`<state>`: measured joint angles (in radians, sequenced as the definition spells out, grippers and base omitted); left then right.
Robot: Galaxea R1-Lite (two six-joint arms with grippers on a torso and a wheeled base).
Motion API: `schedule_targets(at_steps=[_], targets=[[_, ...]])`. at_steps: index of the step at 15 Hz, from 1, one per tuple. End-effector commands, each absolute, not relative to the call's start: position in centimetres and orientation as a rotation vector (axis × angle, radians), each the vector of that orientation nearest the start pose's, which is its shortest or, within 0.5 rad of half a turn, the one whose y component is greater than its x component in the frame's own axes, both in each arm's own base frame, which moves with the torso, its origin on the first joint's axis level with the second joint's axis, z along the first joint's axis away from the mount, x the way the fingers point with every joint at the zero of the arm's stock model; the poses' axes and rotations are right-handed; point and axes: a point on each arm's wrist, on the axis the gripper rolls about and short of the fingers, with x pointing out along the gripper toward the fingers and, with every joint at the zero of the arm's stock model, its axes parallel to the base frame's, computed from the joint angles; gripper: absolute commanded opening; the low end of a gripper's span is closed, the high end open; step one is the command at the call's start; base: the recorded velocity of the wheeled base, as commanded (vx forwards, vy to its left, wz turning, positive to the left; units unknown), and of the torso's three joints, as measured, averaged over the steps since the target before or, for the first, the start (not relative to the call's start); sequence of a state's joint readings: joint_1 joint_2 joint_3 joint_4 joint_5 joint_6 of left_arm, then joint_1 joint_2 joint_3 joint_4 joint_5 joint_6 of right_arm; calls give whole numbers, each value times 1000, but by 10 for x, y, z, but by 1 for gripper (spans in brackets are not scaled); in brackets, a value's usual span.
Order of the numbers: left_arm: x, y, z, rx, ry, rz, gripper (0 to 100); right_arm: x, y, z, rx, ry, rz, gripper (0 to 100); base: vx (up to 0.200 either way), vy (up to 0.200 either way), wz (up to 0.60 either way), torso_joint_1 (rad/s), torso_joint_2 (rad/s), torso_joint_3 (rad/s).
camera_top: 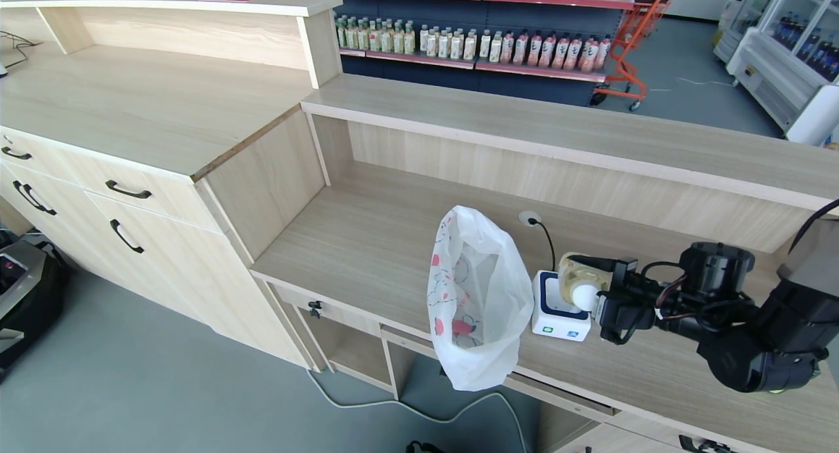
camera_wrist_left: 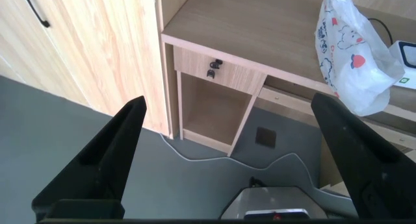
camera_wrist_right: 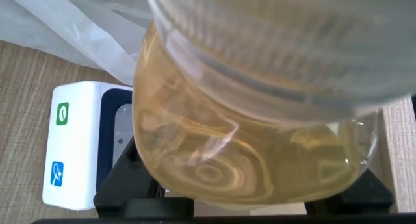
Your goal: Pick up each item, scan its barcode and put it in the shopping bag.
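Note:
My right gripper (camera_top: 600, 292) is shut on a clear bottle (camera_top: 577, 279) of yellowish drink with a white cap, held on its side just above the white barcode scanner (camera_top: 557, 312) on the counter. Seen close up, the bottle (camera_wrist_right: 260, 120) hangs over the scanner (camera_wrist_right: 78, 146), with the bag's plastic (camera_wrist_right: 71, 23) just beyond. The white printed shopping bag (camera_top: 478, 295) stands open at the counter's front edge, directly left of the scanner. My left gripper (camera_wrist_left: 227, 159) is open, high above the grey floor in front of the counter, away from the bag (camera_wrist_left: 351, 52).
The scanner's black cable (camera_top: 547, 240) runs to a hole in the wooden counter (camera_top: 393, 230). A raised ledge (camera_top: 557, 128) backs the counter and a taller drawer cabinet (camera_top: 131, 112) stands at the left. A cable (camera_wrist_left: 214, 158) lies on the floor beneath.

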<state>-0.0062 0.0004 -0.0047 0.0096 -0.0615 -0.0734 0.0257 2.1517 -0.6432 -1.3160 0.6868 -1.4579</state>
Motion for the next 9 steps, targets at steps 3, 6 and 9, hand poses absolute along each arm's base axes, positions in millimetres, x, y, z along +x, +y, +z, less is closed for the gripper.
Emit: schedule_targets(at_steps=[3,6,9], targets=[[-23,-1,76,-74,7,-67,100,352,27,55,-1323,-372,712,0,0,0,0,0,0,0],[-23,-1,76,-74,9,-67,100,354,32,50,-1322,-392,717,0,0,0,0,0,0,0],[-23,-1,76,-74,7,-67,100,356,35,45,-1317,-387,729,0,0,0,0,0,0,0]])
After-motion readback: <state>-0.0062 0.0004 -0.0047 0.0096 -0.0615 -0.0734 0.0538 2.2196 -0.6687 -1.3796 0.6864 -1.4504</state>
